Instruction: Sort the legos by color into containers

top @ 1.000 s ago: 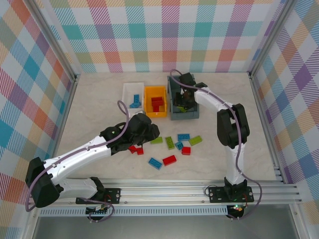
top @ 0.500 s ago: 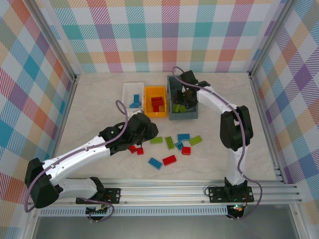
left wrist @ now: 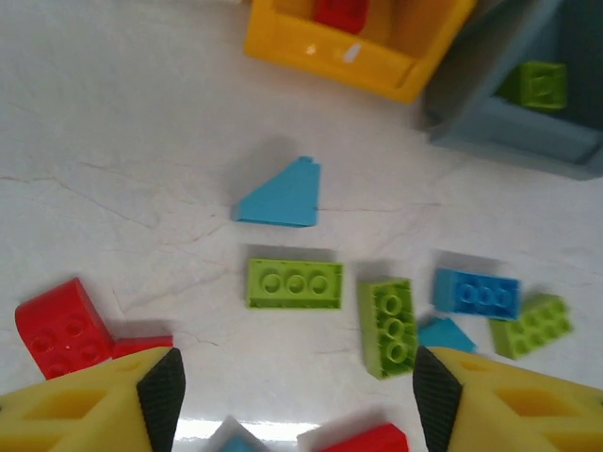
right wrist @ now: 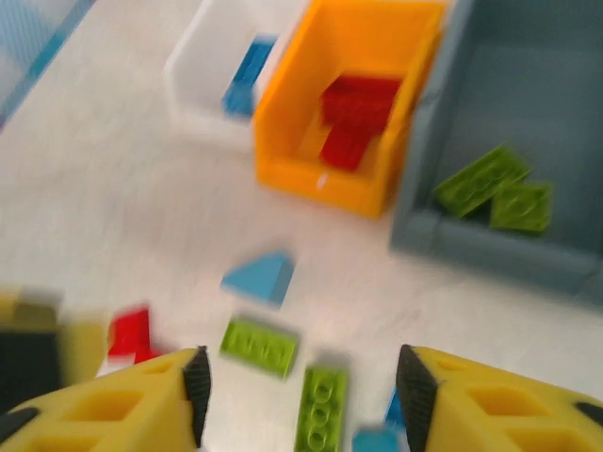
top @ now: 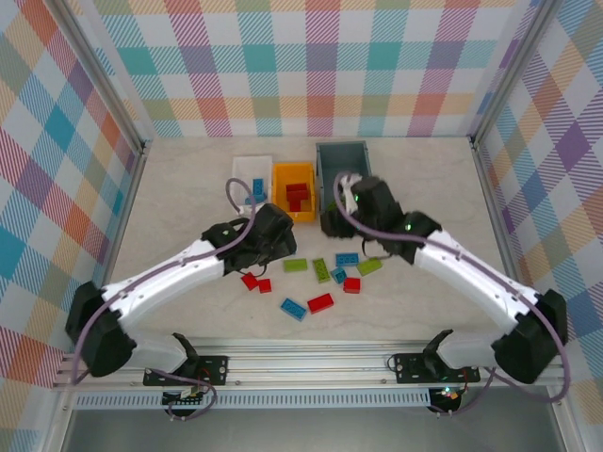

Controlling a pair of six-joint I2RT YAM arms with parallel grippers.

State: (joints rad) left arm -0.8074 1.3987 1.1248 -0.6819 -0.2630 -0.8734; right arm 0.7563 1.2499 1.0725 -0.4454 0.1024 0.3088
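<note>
Three containers stand beyond the left pincer (left wrist: 297,395): one white container (top: 247,169), one orange container (top: 279,193) and one grey container (top: 341,160). Eleven loose legos lie on the surface (top: 188,188): three green bricks (left wrist: 294,283) just ahead of that pincer, four blue pieces (left wrist: 283,196) and four red pieces (top: 320,302). Beyond the right pincer (right wrist: 303,388), the grey container holds two green legos (right wrist: 480,179). The red stack (right wrist: 353,113) in the orange container and the blue bits (right wrist: 247,71) in the white container are too blurred to count.

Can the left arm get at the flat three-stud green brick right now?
Likely yes. The left gripper is open and aimed at the green brick, which lies flat with bare table all around.
</note>
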